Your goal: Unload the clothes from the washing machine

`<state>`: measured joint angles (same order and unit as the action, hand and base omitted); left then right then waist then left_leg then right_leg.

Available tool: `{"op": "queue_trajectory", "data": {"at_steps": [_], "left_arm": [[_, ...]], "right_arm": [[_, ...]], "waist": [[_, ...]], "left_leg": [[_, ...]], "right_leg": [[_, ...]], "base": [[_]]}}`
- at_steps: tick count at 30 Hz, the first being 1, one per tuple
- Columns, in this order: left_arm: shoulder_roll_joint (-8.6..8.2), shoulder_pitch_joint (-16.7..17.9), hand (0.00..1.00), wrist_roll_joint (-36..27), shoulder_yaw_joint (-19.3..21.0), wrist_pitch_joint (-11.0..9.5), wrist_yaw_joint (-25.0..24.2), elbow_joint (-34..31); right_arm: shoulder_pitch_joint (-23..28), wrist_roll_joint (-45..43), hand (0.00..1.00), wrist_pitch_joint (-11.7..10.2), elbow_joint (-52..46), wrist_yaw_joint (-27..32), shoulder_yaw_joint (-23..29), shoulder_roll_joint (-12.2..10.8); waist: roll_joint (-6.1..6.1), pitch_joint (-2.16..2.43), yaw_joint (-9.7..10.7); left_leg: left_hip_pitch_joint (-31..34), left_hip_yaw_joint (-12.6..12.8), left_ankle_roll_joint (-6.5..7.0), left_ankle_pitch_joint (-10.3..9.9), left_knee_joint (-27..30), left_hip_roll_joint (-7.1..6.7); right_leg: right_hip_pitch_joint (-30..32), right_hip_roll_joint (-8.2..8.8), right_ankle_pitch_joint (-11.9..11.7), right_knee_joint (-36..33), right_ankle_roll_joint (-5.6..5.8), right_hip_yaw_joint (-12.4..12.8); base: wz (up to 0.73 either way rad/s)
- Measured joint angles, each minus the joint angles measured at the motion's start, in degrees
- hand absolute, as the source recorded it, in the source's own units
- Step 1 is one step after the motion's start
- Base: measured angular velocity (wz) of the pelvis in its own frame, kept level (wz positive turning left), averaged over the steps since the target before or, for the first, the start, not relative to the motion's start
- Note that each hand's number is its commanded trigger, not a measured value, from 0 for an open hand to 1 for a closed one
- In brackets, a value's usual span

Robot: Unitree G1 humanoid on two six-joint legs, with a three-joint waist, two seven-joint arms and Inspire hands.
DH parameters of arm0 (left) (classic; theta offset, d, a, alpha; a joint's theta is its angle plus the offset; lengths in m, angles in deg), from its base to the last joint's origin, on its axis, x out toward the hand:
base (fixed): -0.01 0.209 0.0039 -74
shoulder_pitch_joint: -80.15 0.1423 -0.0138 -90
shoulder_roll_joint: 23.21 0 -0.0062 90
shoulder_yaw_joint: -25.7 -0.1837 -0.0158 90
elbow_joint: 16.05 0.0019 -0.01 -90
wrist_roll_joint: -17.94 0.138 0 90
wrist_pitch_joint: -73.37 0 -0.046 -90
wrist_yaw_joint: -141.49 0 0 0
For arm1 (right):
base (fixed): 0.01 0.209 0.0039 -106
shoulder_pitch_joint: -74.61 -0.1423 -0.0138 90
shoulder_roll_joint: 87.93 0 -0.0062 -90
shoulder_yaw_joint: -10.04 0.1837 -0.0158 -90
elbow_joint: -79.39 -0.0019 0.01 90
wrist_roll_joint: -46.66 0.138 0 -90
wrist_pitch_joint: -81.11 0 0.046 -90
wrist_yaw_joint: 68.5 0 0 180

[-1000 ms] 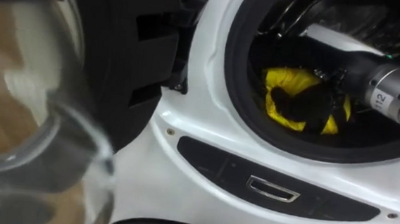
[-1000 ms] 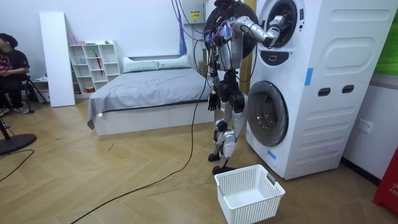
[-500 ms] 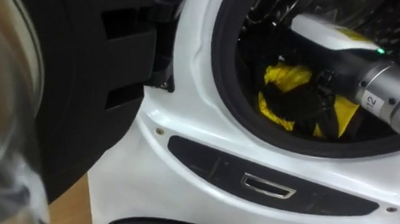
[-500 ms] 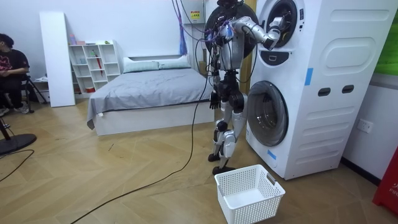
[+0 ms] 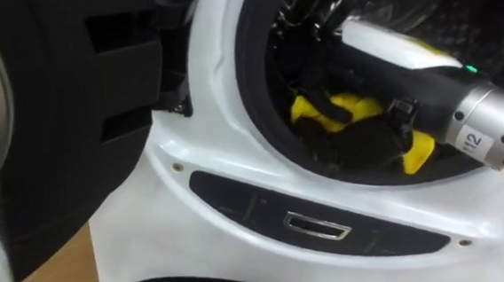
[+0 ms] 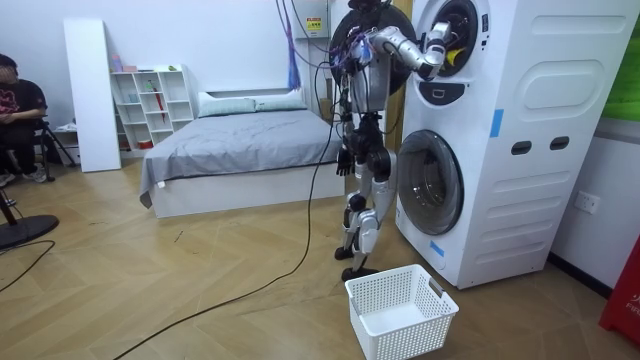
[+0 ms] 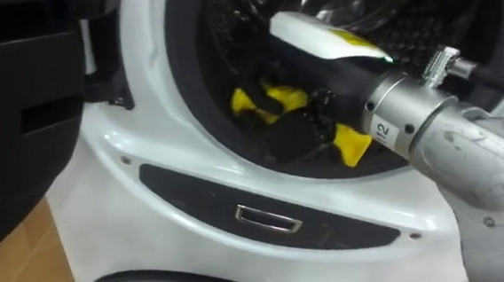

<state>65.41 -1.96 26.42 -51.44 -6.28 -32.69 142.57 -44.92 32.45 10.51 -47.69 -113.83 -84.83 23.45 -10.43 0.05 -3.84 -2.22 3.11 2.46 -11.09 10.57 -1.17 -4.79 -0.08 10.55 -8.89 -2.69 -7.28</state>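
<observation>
**Right hand on a garment in the upper drum**

*Left eye view.* The right arm reaches in from the right, through the round opening of the washing machine (image 5: pixel 199 160). The right hand (image 5: pixel 359 141) lies low in the drum, close to the lower rim of the opening. Its fingers are curled round one yellow garment (image 5: pixel 363 104), which shows on both sides of the hand. One black door (image 5: pixel 57 127) stands swung aside at the left. One dark panel (image 5: pixel 230 197) runs under the opening.

*Right eye view.* This gives the same grasp. The right hand (image 7: pixel 293 130) clasps the yellow garment (image 7: pixel 351 144) just above the lower rim.

*Room view.* The robot stands upright before the washing machine (image 6: pixel 520 150), which has two drums, one above the other. The right arm is raised into the upper one. The left hand (image 6: pixel 343 160) hangs beside the hip, and it is open. One white basket (image 6: pixel 405 338) stands on the floor near the robot's feet.
</observation>
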Motion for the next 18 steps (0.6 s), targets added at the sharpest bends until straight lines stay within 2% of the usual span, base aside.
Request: {"op": "queue_trajectory", "data": {"at_steps": [2, 5, 7, 8, 10, 12, 14, 17, 18], "left_arm": [[-0.19, 0.6, 0.00, 0.1, 0.5, -0.1, 0.0, 0.0], [-1.05, 0.8, 0.00, 0.1, 0.6, -0.6, 0.0, -0.1], [-1.42, 1.3, 0.00, 0.0, 1.8, -1.5, 0.0, 0.0], [-1.40, 1.9, 0.00, -0.1, 1.9, -1.8, 0.0, 0.0], [-1.52, 2.7, 0.00, 0.0, 2.8, -2.8, 0.0, -0.1], [-1.60, 3.0, 0.00, 0.2, 2.9, -3.6, 0.0, -0.1], [-1.61, 3.3, 0.00, 0.2, 3.2, -4.2, 0.0, 0.0], [-2.36, 5.1, 0.00, 0.0, 3.2, -5.5, 0.3, 0.0], [-2.56, 5.5, 0.00, 0.0, 3.2, -5.7, 0.3, -0.1]], "right_arm": [[0.7, 0.5, 1.00, -0.2, -1.6, -0.1, 0.4, 0.0], [3.6, 1.7, 1.00, -1.5, -5.0, -0.3, 3.0, 0.0], [7.2, 3.3, 1.00, -3.3, -7.4, -0.2, 6.5, -0.2], [8.0, 4.0, 1.00, -3.7, -7.9, -0.1, 7.4, -0.2], [12.3, 7.2, 1.00, -6.1, -8.7, 1.2, 11.6, -0.5], [16.5, 8.4, 1.00, -7.6, -9.1, 2.3, 14.9, -1.3], [20.6, 9.7, 1.00, -8.5, -9.0, 3.8, 17.7, -2.8], [26.3, 10.3, 1.00, -10.6, -8.3, 7.4, 20.9, -4.2], [27.8, 10.5, 1.00, -11.1, -7.9, 8.6, 22.0, -4.2]], "waist": [[0.23, 0.06, 0.7], [1.35, 0.16, 1.3], [2.11, 0.31, 2.1], [2.23, 0.32, 2.3], [2.54, 0.38, 3.5], [2.74, 0.50, 4.0], [2.92, 0.49, 4.6], [3.98, 0.40, 5.1], [4.50, 0.13, 5.3]], "left_leg": [[-0.1, 0.3, -0.03, 0.0, 0.0, 0.15], [-0.4, 1.4, 0.00, -0.1, -0.4, 0.32], [-0.7, 1.9, 0.02, -0.1, -0.6, 0.36], [-0.9, 2.3, 0.02, -0.1, -0.7, 0.42], [-1.3, 2.7, 0.02, -0.1, -0.9, 0.48], [-1.5, 3.0, 0.09, -0.1, -0.9, 0.51], [-1.8, 3.4, 0.10, -0.1, -0.9, 0.54], [-3.1, 5.6, 0.27, -0.4, -1.2, 0.85], [-3.5, 6.4, 0.25, -0.7, -1.3, 1.03]], "right_leg": [[0.0, -0.11, -0.1, -0.2, -0.06, 0.2], [0.1, -0.21, -0.2, -0.4, 0.01, 1.1], [0.2, -0.22, -0.2, -0.8, 0.02, 1.5], [0.2, -0.28, -0.2, -0.9, 0.03, 1.8], [0.1, -0.33, -0.2, -0.9, 0.04, 2.3], [0.0, -0.33, -0.3, -0.9, 0.07, 2.5], [-0.1, -0.40, -0.3, -0.9, 0.13, 2.8], [-0.2, -0.71, -0.4, -1.3, 0.27, 5.1], [-0.1, -0.91, -0.4, -1.9, 0.31, 5.8]], "base": [[-0.11], [-0.15], [-0.11], [-0.19], [-0.13], [-0.09], [-0.12], [-0.38], [-0.34]]}}
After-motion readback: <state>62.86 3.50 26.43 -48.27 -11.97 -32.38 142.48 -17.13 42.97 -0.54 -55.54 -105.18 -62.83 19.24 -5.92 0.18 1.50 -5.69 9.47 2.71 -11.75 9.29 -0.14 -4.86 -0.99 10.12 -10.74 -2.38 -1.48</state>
